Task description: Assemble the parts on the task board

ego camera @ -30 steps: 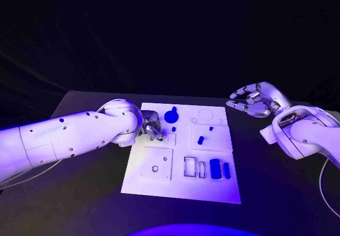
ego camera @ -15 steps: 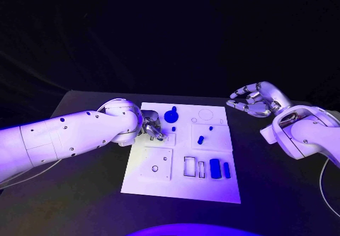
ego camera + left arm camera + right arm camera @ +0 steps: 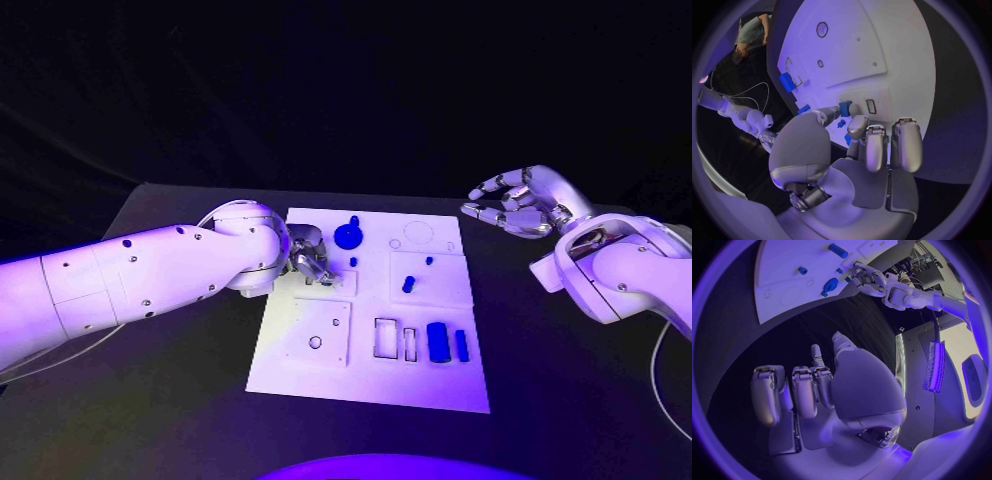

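- The left hand [image 3: 306, 256] hovers over the left edge of the task board [image 3: 368, 375], fingers curled down toward the plate. In the left wrist view a small blue part [image 3: 844, 108] sits at its fingertips [image 3: 856, 125]; whether it is actually pinched cannot be told.
- Judgement: this curled pose suits seating that part into a nearby recess.
- The left arm [image 3: 130, 285] reaches in from the left, wrist bent down.
- The right hand [image 3: 522, 203] hovers off the board's far right corner, fingers loosely curled, holding nothing; probably parked clear.
- More blue parts: a large one [image 3: 348, 236] at the far side, pieces [image 3: 437, 343] near the right.
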You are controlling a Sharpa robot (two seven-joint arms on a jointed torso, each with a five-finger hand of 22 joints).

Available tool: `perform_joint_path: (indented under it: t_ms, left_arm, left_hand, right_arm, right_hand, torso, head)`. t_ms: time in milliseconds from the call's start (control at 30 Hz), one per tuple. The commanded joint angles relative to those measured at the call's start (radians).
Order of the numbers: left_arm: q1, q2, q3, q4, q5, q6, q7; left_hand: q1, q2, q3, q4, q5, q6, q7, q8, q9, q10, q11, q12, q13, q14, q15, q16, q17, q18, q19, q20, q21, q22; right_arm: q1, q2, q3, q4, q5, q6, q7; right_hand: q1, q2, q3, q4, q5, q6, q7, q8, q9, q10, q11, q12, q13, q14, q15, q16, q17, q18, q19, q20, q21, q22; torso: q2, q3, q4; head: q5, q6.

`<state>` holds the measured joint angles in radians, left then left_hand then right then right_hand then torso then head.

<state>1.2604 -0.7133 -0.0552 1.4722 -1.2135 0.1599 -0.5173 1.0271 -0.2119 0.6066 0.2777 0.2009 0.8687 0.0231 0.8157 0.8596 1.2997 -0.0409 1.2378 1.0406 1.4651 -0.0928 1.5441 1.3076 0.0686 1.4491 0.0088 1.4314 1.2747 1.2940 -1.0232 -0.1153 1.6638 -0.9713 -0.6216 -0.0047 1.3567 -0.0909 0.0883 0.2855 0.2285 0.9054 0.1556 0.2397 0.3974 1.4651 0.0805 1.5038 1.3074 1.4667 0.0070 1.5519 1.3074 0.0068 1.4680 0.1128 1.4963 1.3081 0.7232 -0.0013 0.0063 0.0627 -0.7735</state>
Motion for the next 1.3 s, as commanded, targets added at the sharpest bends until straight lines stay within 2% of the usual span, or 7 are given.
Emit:
perform_joint_path:
  t_ms: [33,533,633,1033,1300]
  left_arm:
    - [-0.004,0.003,-0.003,-0.001,0.0,0.025,-0.004]
    - [-0.004,0.003,-0.003,-0.009,0.006,0.008,-0.005]
    - [-0.004,0.004,-0.002,-0.009,0.012,0.009,-0.005]
    - [-0.004,0.004,-0.002,-0.009,0.016,0.019,-0.005]
    - [-0.004,0.004,-0.002,-0.008,0.016,0.029,-0.004]
  left_hand:
    - [-0.012,0.004,-0.014,0.005,-0.002,0.003,0.005,-0.002,-0.002,0.004,0.001,0.006,0.0,0.095,-0.005,0.004,0.226,-0.01,0.003,-0.005,0.003,0.002]
    - [-0.031,0.023,-0.042,0.014,0.0,0.004,0.006,-0.004,-0.004,0.004,0.002,0.006,-0.001,0.095,-0.004,0.004,0.225,-0.01,0.004,-0.005,0.003,0.003]
    - [-0.051,0.037,-0.058,0.016,0.001,0.004,0.006,-0.006,-0.006,0.005,0.002,0.008,0.0,0.096,-0.004,0.005,0.227,-0.01,0.004,-0.004,0.003,0.002]
    - [-0.068,0.042,-0.074,0.016,0.001,0.006,0.006,-0.006,-0.007,0.009,0.002,0.012,0.006,0.096,-0.004,0.007,0.23,-0.01,0.005,-0.004,0.004,0.005]
    - [-0.072,0.065,-0.076,0.013,0.008,0.014,0.001,-0.003,-0.007,0.014,-0.001,0.016,0.011,0.097,-0.006,0.009,0.233,-0.011,0.006,-0.003,0.004,0.007]
  right_arm:
    - [-0.001,0.0,0.0,0.001,-0.005,0.004,0.003]
    - [-0.001,0.0,0.0,-0.001,-0.004,0.005,0.004]
    - [-0.001,0.0,0.0,-0.001,-0.004,0.005,0.004]
    - [-0.001,-0.001,0.0,-0.001,-0.004,0.006,0.002]
    - [-0.001,-0.001,0.0,0.0,-0.004,0.006,0.0]
  right_hand:
    - [-0.008,-0.001,0.0,0.005,0.005,-0.005,-0.001,0.004,0.001,0.027,-0.008,-0.005,0.178,0.085,-0.007,-0.006,0.178,0.014,0.06,-0.008,-0.003,0.209]
    - [-0.02,0.002,-0.003,0.006,0.004,-0.007,-0.002,0.007,0.003,0.027,-0.008,-0.005,0.178,0.085,-0.007,-0.006,0.177,0.014,0.06,-0.008,-0.004,0.209]
    - [-0.023,0.002,-0.004,0.006,0.004,-0.007,-0.002,0.008,0.003,0.027,-0.008,-0.005,0.177,0.085,-0.007,-0.006,0.177,0.014,0.06,-0.008,-0.004,0.208]
    - [-0.025,0.003,-0.005,0.006,0.004,-0.008,-0.002,0.008,0.004,0.027,-0.008,-0.005,0.178,0.085,-0.007,-0.006,0.177,0.014,0.06,-0.008,-0.004,0.208]
    - [-0.027,0.003,-0.005,0.006,0.004,-0.008,-0.002,0.009,0.004,0.028,-0.008,-0.004,0.178,0.085,-0.007,-0.006,0.177,0.014,0.059,-0.008,-0.005,0.208]
  torso:
    - [0.001,-0.0003,0.0007]
    - [0.0,-0.0007,-0.0007]
    - [0.001,-0.0002,0.0001]
    - [0.0,-0.0003,0.0003]
    - [0.0,-0.0009,0.0003]
  head:
    - [0.001,0.001]
    - [0.001,0.003]
    - [0.0,0.003]
    - [0.0,0.0]
    - [-0.001,-0.004]
